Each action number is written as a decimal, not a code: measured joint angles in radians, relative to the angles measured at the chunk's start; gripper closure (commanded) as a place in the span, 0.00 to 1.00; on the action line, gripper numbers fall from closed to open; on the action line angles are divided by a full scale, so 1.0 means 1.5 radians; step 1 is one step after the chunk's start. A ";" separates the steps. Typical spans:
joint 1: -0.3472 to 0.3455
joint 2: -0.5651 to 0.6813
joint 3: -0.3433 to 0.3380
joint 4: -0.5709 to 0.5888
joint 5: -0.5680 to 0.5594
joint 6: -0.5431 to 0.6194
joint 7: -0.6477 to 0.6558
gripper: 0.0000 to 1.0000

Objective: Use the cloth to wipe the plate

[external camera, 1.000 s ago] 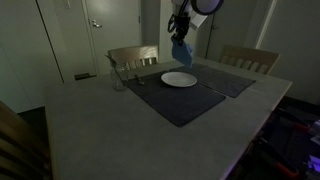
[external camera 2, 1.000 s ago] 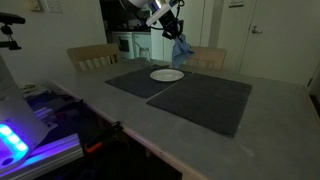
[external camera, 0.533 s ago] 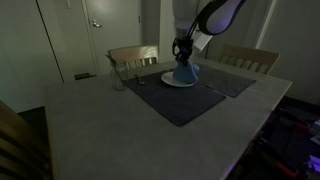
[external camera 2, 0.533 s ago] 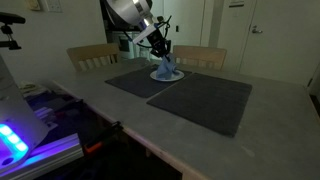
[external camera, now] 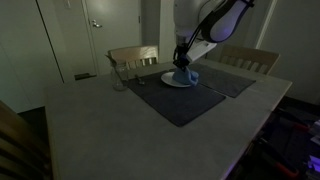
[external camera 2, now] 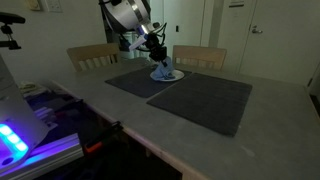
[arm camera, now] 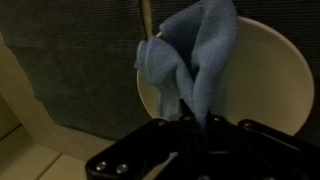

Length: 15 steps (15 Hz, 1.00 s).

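Pale desk, dark placemat across centre, white plate at placemat's 12 o'clock end, light-blue cloth bunched over plate's 9 o'clock half in wrist view, fingers clenched tight on cloth's 6 o'clock end

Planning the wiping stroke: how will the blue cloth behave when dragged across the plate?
Probably floppy: the cloth hangs in bunched folds from the shut gripper. Likely light, so it should trail behind. The plate looks smooth and may slide on the placemat.
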 measured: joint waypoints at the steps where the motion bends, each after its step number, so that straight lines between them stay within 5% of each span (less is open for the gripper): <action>1: 0.000 0.000 -0.001 -0.001 -0.010 0.006 0.036 0.98; 8: 0.001 0.003 -0.012 -0.014 -0.032 0.075 0.210 0.98; 15: -0.001 0.024 -0.010 -0.033 -0.008 0.178 0.263 0.98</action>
